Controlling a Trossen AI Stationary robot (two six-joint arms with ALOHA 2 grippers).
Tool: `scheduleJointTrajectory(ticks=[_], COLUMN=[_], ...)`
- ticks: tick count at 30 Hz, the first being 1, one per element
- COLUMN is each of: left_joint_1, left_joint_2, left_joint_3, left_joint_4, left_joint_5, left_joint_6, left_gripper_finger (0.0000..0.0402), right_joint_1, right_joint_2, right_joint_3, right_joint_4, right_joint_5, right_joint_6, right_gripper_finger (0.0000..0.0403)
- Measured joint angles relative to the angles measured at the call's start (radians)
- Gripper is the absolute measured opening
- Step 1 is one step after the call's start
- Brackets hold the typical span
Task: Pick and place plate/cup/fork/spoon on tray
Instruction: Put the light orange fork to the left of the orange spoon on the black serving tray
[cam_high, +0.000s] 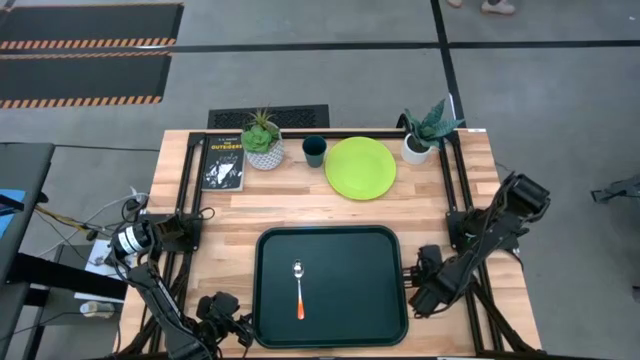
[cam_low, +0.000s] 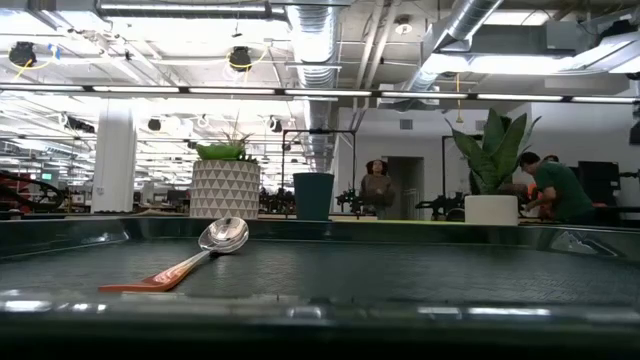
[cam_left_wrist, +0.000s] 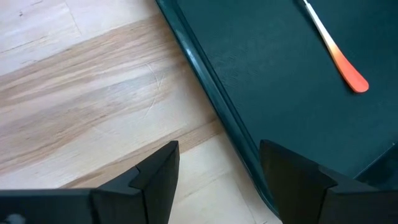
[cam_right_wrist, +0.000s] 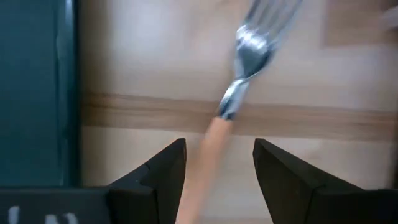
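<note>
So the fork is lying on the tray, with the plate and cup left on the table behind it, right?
Not quite: the utensil on the tray is the spoon, its rounded bowl plain in the low view. The plate and cup do sit on the table beyond the tray.

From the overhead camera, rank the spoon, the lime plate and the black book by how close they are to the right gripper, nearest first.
Measured from the right gripper, beside the tray's right edge:
1. The spoon, on the tray, toward the left arm's side.
2. The plate, at the table's far side.
3. The book, at the far left corner.
</note>
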Motion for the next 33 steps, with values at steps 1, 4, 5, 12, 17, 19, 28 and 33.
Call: scheduleJointTrajectory(ticks=[1, 4, 5, 12, 17, 19, 28, 33], left_joint_1=[0.0, 0.0, 0.0, 0.0, 0.0, 0.0, 0.0, 0.0], left_joint_2=[0.0, 0.0, 0.0, 0.0, 0.0, 0.0, 0.0, 0.0], left_joint_3=[0.0, 0.0, 0.0, 0.0, 0.0, 0.0, 0.0, 0.0], left_joint_4=[-0.003, -0.003, -0.003, -0.006, -0.007, -0.009, -0.014, -0.014], left_joint_5=[0.0, -0.003, -0.002, -0.002, -0.006, -0.014, -0.017, -0.017], left_joint_6=[0.0, 0.0, 0.0, 0.002, 0.002, 0.002, 0.002, 0.002], left_gripper_finger=[0.021, 0.021, 0.021, 0.021, 0.021, 0.021, 0.021, 0.021], right_joint_1=[-0.006, -0.017, -0.018, -0.012, -0.007, -0.007, -0.005, -0.006], right_joint_2=[0.018, 0.064, 0.077, 0.072, 0.044, 0.039, 0.023, -0.002], right_joint_3=[0.0, 0.006, 0.006, 0.028, 0.025, 0.025, 0.06, 0.186], right_joint_4=[0.019, 0.069, 0.074, 0.069, 0.017, 0.017, -0.033, -0.279], right_joint_5=[-0.002, -0.029, -0.029, -0.035, -0.08, -0.078, -0.058, -0.025], right_joint_6=[-0.008, -0.032, -0.038, -0.034, -0.059, -0.075, -0.119, -0.127], right_gripper_finger=[0.0211, 0.0209, 0.0206, 0.0108, 0.002, 0.0018, 0.0022, 0.0023])
